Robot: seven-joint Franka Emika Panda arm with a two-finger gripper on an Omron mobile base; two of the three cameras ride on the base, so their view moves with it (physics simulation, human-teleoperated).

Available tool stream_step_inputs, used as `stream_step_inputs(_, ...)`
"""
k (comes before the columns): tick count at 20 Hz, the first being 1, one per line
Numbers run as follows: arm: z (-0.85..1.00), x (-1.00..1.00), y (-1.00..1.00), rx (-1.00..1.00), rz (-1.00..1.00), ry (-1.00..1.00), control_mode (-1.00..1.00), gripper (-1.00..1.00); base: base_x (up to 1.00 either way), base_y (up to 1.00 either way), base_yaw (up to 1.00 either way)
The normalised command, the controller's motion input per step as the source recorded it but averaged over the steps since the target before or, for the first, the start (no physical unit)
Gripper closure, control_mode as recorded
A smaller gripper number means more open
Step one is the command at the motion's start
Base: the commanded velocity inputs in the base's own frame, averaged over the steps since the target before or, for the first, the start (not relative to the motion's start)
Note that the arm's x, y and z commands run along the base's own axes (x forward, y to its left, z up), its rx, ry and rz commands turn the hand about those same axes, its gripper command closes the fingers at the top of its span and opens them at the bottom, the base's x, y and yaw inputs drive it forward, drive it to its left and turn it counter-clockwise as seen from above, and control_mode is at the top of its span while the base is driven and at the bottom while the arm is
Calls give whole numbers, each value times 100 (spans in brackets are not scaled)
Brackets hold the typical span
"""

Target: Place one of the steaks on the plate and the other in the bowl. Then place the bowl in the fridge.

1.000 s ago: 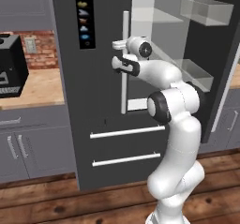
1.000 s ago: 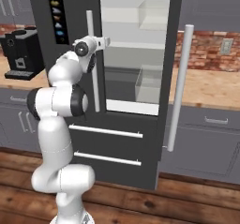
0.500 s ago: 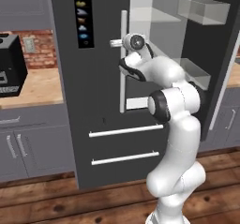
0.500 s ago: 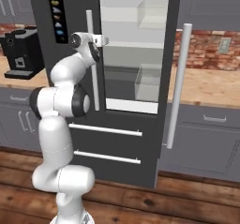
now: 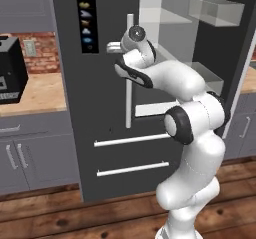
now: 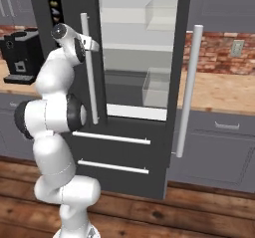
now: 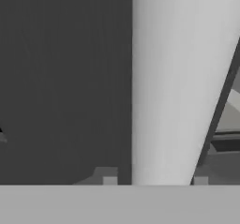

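One fridge (image 5: 100,108) stands ahead, its right door swung open, two clear bins (image 6: 158,88) inside. The hand (image 5: 116,47) has drawn back from a second ago, its fingers now narrowed around the left door's silver handle (image 5: 129,73). A coffee machine (image 6: 20,53) sits on the bench (image 5: 30,95).

A home kitchen: a tall dark grey fridge (image 5: 105,108) with silver handles stands between grey cabinets (image 5: 30,153) topped by pale wooden counters (image 6: 224,95), against a red brick backsplash (image 6: 219,45). A black coffee machine (image 6: 20,53) sits on the counter; the floor (image 6: 189,212) is wooden planks.
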Motion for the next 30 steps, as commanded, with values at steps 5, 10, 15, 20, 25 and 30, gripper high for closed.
stream_step_inputs(5,-28,-100,100,7,1,7,-100,100,0,0,0)
stream_step_inputs(10,-88,-100,100,0,0,0,-100,100,0,0,0)
stream_step_inputs(15,-100,-100,100,0,0,0,-100,100,0,0,0)
stream_step_inputs(20,-100,-60,100,0,0,0,-100,100,0,0,0)
stream_step_inputs(25,-56,-41,100,2,0,0,-100,100,0,0,0)
stream_step_inputs(30,100,-98,-74,29,2,0,-100,100,0,0,0)
